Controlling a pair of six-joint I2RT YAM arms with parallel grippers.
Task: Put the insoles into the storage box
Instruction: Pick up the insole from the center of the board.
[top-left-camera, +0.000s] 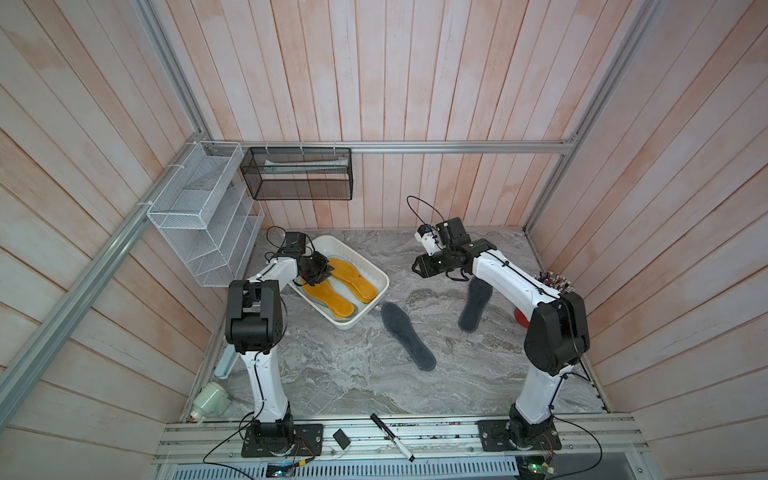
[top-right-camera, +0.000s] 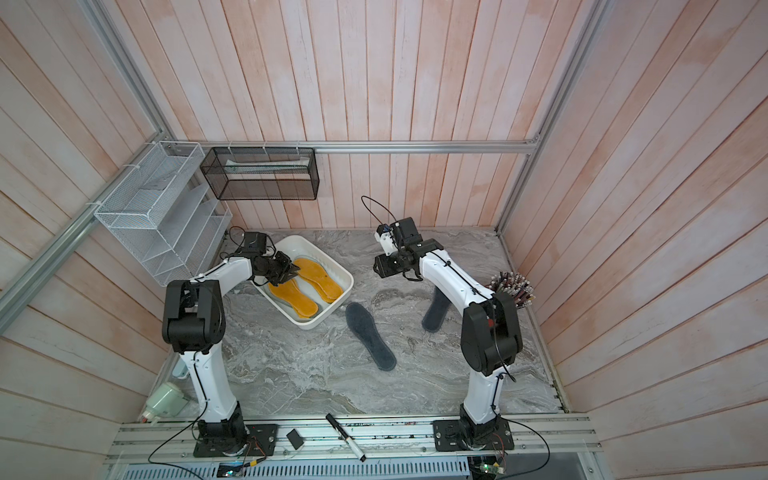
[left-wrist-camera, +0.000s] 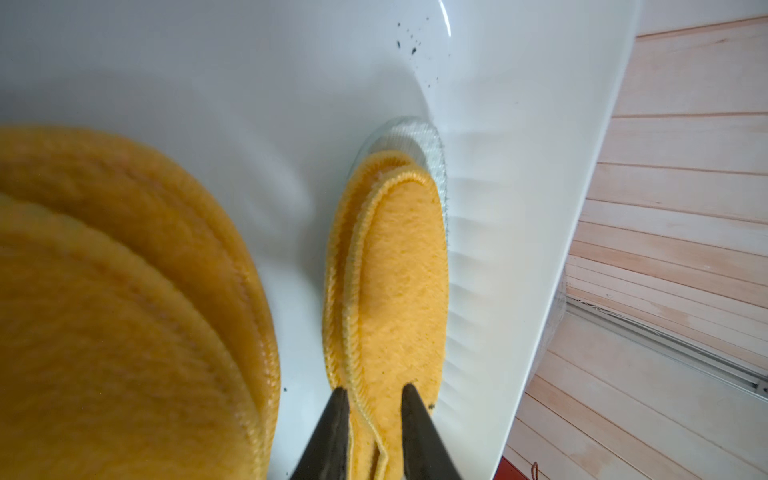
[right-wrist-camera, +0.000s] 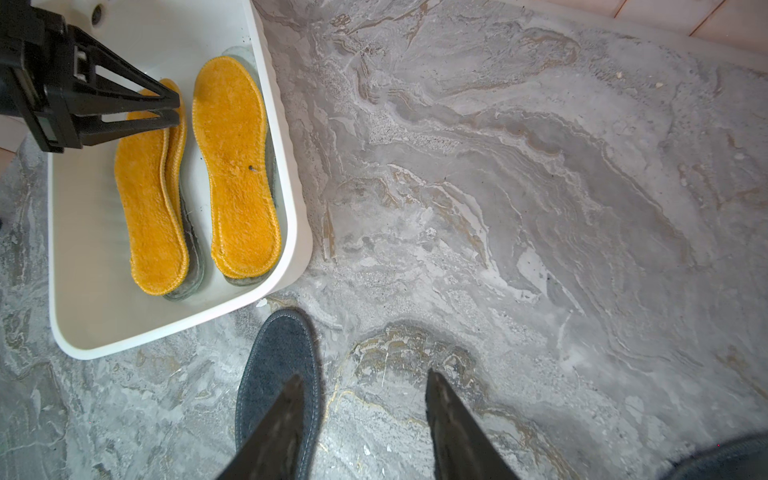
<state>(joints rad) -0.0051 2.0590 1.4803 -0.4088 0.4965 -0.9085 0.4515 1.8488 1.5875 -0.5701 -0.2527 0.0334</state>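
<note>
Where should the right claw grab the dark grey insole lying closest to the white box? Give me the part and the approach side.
Probably its rounded end nearest the storage box, from straight above. The dark grey insole lies flat on the table, so only its thin rim offers a pinch, and the open right claw is nearest that end.

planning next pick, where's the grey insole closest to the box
In both top views the grey insole lies flat near the table's middle, one tip beside the storage box's near corner.
</note>
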